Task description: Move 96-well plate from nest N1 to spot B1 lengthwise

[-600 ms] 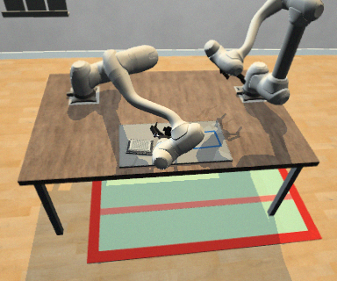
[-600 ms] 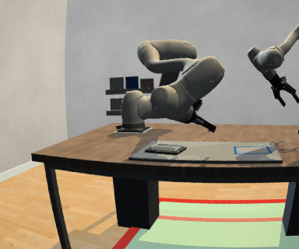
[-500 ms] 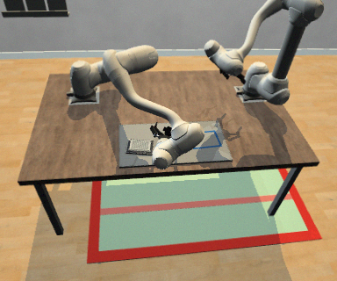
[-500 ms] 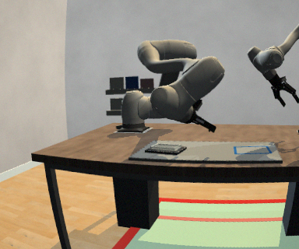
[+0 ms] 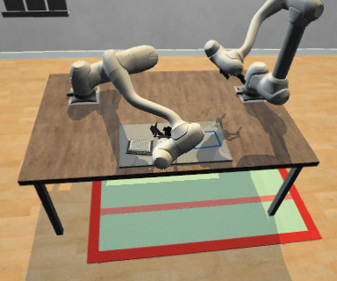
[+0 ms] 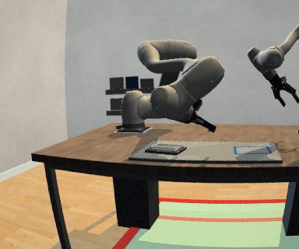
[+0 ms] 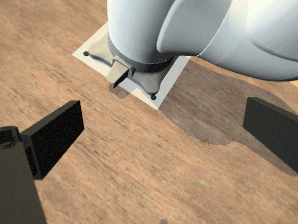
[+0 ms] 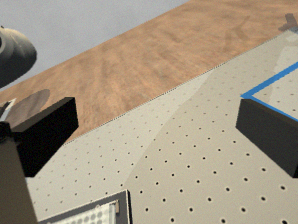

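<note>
The pale 96-well plate sits in the dark-rimmed nest N1 on the perforated board; its corner shows at the bottom left of the right wrist view. The blue taped outline B1 lies empty near the board's other end. My right gripper is open and empty, above the board area between plate and outline, tilted. My left gripper is open and empty, high near the table's back, far from the plate.
The board lies by the table's front edge. The right arm's forearm and wrist reach over it and cover part of it in the top view. An arm base stands below the left gripper's view.
</note>
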Controlling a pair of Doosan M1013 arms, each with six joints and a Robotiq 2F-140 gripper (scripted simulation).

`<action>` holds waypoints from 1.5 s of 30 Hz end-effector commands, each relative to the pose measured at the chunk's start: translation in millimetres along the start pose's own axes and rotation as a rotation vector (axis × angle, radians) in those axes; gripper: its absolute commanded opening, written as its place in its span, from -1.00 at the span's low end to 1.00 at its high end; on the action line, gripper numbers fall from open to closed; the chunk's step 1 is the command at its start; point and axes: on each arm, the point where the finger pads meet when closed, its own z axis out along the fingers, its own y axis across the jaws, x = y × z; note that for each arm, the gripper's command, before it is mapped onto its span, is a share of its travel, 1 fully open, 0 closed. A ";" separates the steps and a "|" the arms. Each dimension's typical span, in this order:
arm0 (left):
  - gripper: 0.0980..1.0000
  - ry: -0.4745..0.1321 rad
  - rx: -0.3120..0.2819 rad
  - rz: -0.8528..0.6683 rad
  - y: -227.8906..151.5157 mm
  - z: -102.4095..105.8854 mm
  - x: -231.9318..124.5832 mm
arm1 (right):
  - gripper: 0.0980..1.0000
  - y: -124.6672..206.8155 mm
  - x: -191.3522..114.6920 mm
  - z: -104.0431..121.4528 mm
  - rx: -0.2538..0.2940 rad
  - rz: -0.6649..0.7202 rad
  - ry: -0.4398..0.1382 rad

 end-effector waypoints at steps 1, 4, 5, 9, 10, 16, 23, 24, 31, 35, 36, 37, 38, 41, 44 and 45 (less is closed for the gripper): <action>1.00 -0.001 0.000 0.000 0.3 -1.1 0.5 | 1.00 -0.3 1.5 -0.7 -0.001 -0.002 -0.001; 1.00 -0.001 0.000 0.000 2.6 -8.2 6.6 | 1.00 -0.3 1.5 -0.7 -0.001 -0.002 -0.001; 1.00 -0.001 0.000 0.000 4.1 -12.4 10.4 | 1.00 -0.3 1.5 -0.7 -0.001 -0.002 -0.001; 1.00 -0.001 0.000 0.000 11.5 -35.6 29.9 | 1.00 -0.3 1.5 -0.7 -0.001 -0.002 -0.001; 1.00 -0.001 0.000 0.000 13.4 -41.5 34.9 | 1.00 -0.3 1.5 -0.7 -0.001 -0.002 -0.001; 1.00 -0.001 0.000 0.000 18.5 -57.4 48.3 | 1.00 -0.3 1.5 -0.7 -0.001 -0.002 -0.001; 1.00 -0.001 0.000 0.000 19.1 -59.5 50.1 | 1.00 -0.3 1.5 -0.7 -0.001 -0.002 -0.001; 1.00 -0.001 0.000 0.000 19.1 -59.5 50.1 | 1.00 -0.3 1.5 -0.7 -0.001 -0.002 -0.001; 1.00 -0.002 0.001 0.000 18.5 -59.5 49.9 | 1.00 -0.3 1.5 -0.7 -0.001 -0.002 -0.001; 1.00 -0.003 0.002 -0.001 18.1 -59.6 49.8 | 1.00 -0.3 1.5 -0.7 -0.001 -0.002 -0.001; 1.00 -0.004 0.002 -0.001 17.9 -59.6 49.8 | 1.00 -0.3 1.5 -0.7 -0.001 -0.002 -0.001; 1.00 -0.004 0.003 -0.001 17.6 -59.6 49.7 | 1.00 -0.3 1.5 -0.7 -0.001 -0.002 -0.001; 1.00 -0.005 0.003 -0.001 17.3 -59.6 49.6 | 1.00 -0.3 1.5 -0.7 -0.001 -0.002 -0.001; 1.00 -0.007 0.006 -0.001 16.2 -59.7 49.2 | 1.00 -0.3 1.5 -0.7 -0.001 -0.002 -0.001; 1.00 -0.010 0.009 -0.002 14.7 -59.9 48.8 | 1.00 -0.3 1.5 -0.7 -0.001 -0.002 -0.001; 1.00 -0.011 0.010 -0.002 14.1 -59.9 48.6 | 1.00 -0.3 1.5 -0.7 -0.001 -0.002 -0.001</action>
